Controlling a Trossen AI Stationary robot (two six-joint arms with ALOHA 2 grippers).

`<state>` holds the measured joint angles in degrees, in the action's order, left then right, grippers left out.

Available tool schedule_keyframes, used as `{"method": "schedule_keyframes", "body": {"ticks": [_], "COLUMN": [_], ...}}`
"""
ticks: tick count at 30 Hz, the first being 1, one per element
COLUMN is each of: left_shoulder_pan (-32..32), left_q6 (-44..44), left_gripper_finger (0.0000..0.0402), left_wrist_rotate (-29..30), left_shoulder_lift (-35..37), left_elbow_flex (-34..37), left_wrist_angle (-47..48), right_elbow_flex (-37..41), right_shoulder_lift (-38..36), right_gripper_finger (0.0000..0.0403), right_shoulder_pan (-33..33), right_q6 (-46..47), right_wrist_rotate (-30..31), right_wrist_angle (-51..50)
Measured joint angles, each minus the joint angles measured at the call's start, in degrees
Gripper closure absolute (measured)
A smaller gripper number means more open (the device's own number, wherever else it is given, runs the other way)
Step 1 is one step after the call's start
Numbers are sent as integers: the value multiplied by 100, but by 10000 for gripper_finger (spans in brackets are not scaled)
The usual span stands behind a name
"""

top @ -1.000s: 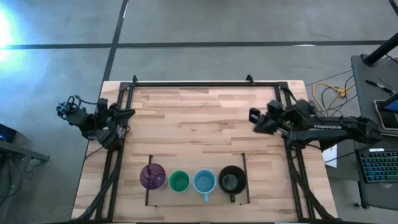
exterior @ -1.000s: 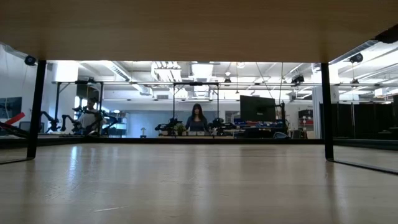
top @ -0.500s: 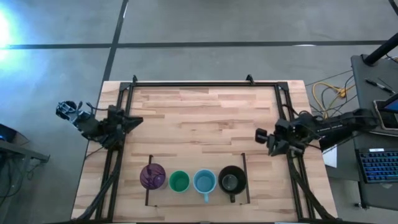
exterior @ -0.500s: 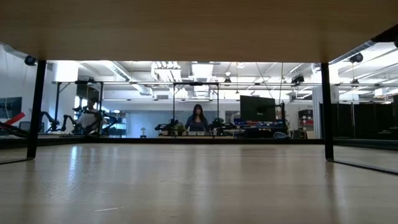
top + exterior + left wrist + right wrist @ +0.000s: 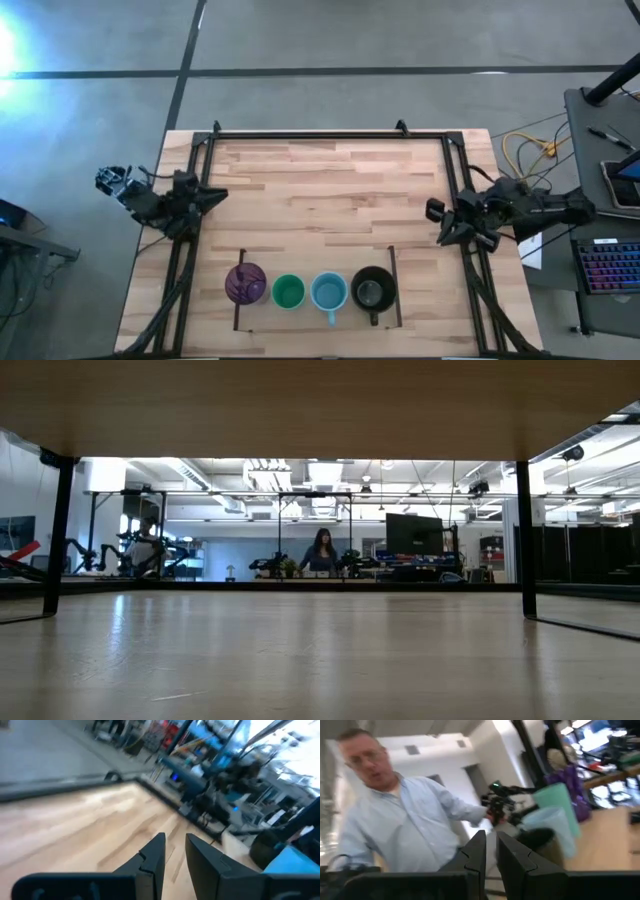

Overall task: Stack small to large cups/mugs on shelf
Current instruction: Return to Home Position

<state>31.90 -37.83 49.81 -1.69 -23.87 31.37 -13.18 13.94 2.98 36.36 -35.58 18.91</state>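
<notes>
Four cups stand upright in a row by the table's near edge, inside the line-marked shelf area (image 5: 318, 262). From left to right they are the purple tumbler (image 5: 245, 283), the green cup (image 5: 288, 292), the light-blue mug (image 5: 328, 292) and the black mug (image 5: 372, 290). The right wrist view shows them too: purple (image 5: 568, 787), green (image 5: 556, 800), light-blue (image 5: 551, 827), black (image 5: 535, 839). My left gripper (image 5: 208, 196) is at the table's left edge, part open and empty, as the left wrist view (image 5: 174, 851) shows. My right gripper (image 5: 436, 213) is at the right edge, shut and empty, as the right wrist view (image 5: 491, 851) shows.
A black metal frame (image 5: 320, 133) runs around the tabletop. A desk with a keyboard (image 5: 610, 265) stands beyond the right edge. A person in a light-blue shirt (image 5: 405, 835) stands beyond the table. In the low view, people (image 5: 323, 548) are in the room behind.
My right gripper has drawn back from over the table toward the right edge and a little toward the near edge, with the arm folding in. The cups have stayed in place.
</notes>
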Motion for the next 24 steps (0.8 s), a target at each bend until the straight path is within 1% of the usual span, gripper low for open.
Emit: {"method": "schedule_keyframes", "body": {"ticks": [2,4,5,8,9,11,14,18,20,23,24], "left_shoulder_pan": [2,0,-2,-2,-2,-2,-2,-2,-2,-2,-2], "left_q6": [-528,-915,-971,-979,-979,-964,-940,-974,-990,-988,-986], "left_gripper_finger": [340,340,340,340,340,340,340,340,340,340,340], "left_wrist_rotate": [-13,5,2,5,2,15,182,276,279,334,391], "left_shoulder_lift": [4,4,2,6,7,7,9,8,7,9,5], "left_elbow_flex": [4,-6,1,-1,-1,-1,26,36,36,36,31], "left_wrist_angle": [370,709,821,770,783,844,865,866,862,817,816], "right_elbow_flex": [-80,-134,-141,-42,24,153,351,711,899,1272,1273], "right_shoulder_lift": [-350,-710,-885,-1350,-1408,-1383,-1273,-1303,-1392,-1387,-1371], "right_gripper_finger": [365,365,365,365,365,365,364,364,364,364,364], "right_shoulder_pan": [0,0,0,0,0,0,0,-1,-2,-2,-3], "right_q6": [-237,-544,-677,-892,-934,-944,-956,-1305,-1434,-1369,-1364], "right_wrist_rotate": [163,303,396,667,713,723,841,880,894,1131,1261], "right_wrist_angle": [-657,-1045,-1115,-1146,-1102,-927,-683,2,156,301,193]}}
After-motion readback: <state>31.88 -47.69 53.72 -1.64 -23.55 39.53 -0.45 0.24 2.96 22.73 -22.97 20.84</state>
